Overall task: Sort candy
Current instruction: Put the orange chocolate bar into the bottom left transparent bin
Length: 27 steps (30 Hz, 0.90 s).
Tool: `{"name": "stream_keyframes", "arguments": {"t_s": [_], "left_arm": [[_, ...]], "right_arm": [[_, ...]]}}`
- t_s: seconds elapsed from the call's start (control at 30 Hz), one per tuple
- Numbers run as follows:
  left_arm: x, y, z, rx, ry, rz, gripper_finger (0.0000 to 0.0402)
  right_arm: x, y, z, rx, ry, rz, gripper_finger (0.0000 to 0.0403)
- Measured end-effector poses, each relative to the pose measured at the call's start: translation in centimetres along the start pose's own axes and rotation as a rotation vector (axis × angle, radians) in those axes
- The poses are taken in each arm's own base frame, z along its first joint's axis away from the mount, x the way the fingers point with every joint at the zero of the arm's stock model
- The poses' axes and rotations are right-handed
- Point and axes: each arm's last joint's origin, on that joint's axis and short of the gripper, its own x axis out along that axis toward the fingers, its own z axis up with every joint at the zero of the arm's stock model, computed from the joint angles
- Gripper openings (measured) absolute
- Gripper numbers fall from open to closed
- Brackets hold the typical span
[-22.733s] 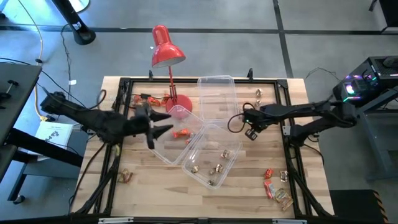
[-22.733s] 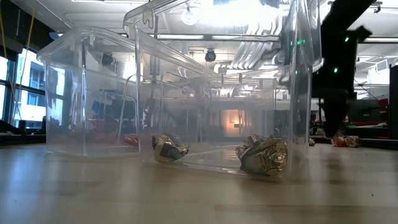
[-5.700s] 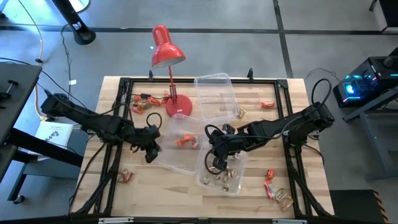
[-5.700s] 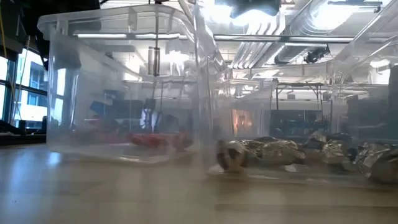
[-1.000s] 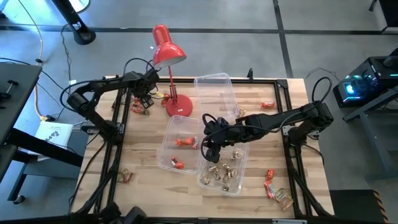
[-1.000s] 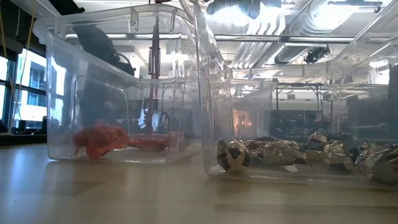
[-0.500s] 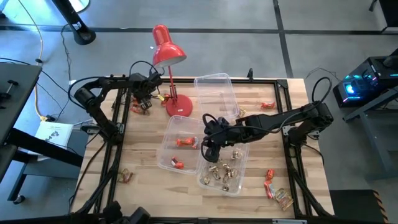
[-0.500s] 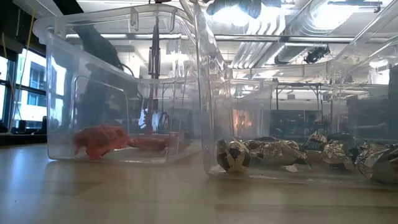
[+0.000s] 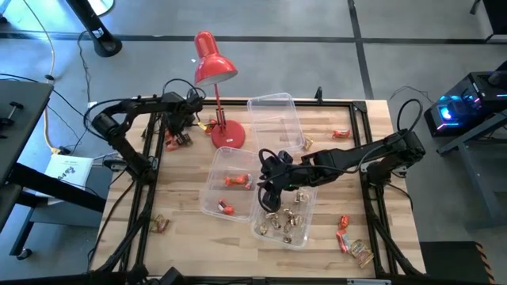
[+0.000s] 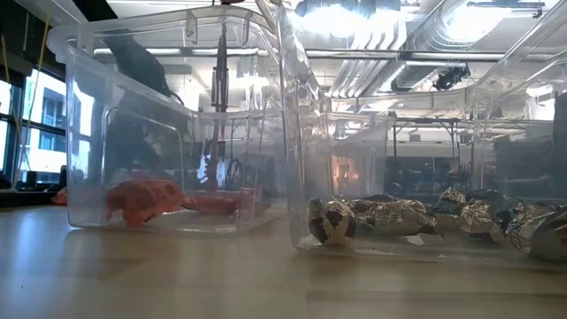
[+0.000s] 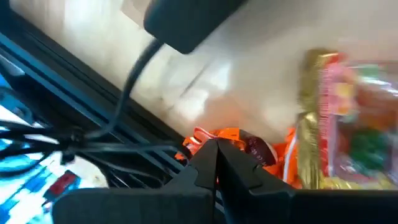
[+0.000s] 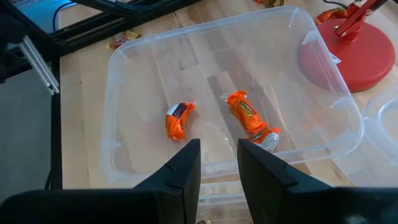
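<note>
Left gripper (image 9: pixel 181 134), jaws pinched on a crinkled orange-wrapped candy (image 11: pixel 249 146) near the red lamp's round base (image 9: pixel 227 136). Right gripper (image 12: pixel 219 163), jaws narrowly parted, empty, above clear plastic tub (image 12: pixel 124 168) holding three orange wrapped candies (image 12: pixel 250 118); writing illegible.

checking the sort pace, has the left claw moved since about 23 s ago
Yes. The left claw was over the table's middle, beside the tubs; it now sits at the far left edge, left of the red lamp's base, shut on an orange candy.

Left tool (image 11: pixel 217 163) shut on orange candy (image 11: pixel 239 144), gold-edged wrapper (image 11: pixel 336 118) beside.
</note>
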Motion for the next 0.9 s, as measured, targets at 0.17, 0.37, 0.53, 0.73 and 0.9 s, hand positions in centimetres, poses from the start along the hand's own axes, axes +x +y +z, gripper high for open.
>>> {"name": "stream_keyframes", "arguments": {"t_s": [0.17, 0.37, 0.53, 0.73, 0.9], "left_arm": [[-2.7, 0.6, -1.6, -0.055, -0.117, -0.021, 0.0000], [-6.6, 1.5, -4.6, -0.104, -0.283, -0.074, 0.0001], [-6.5, 1.3, -5.4, -0.091, -0.270, -0.052, 0.0021], [-5.2, 0.7, -4.4, -0.103, -0.213, -0.080, 0.0097], [-4.2, 0.5, -3.0, -0.165, -0.188, -0.085, 0.0166]], "right_arm": [[0.0, 0.0, 0.0, -0.002, 0.000, -0.001, 0.0099], [0.0, 0.0, 0.0, -0.011, 0.000, -0.001, 0.0099], [0.0, 0.0, 0.0, -0.019, 0.000, 0.000, 0.0099], [0.0, 0.0, 0.0, -0.018, 0.001, 0.000, 0.0099], [0.0, 0.0, 0.0, -0.018, 0.003, 0.004, 0.0099]]}}
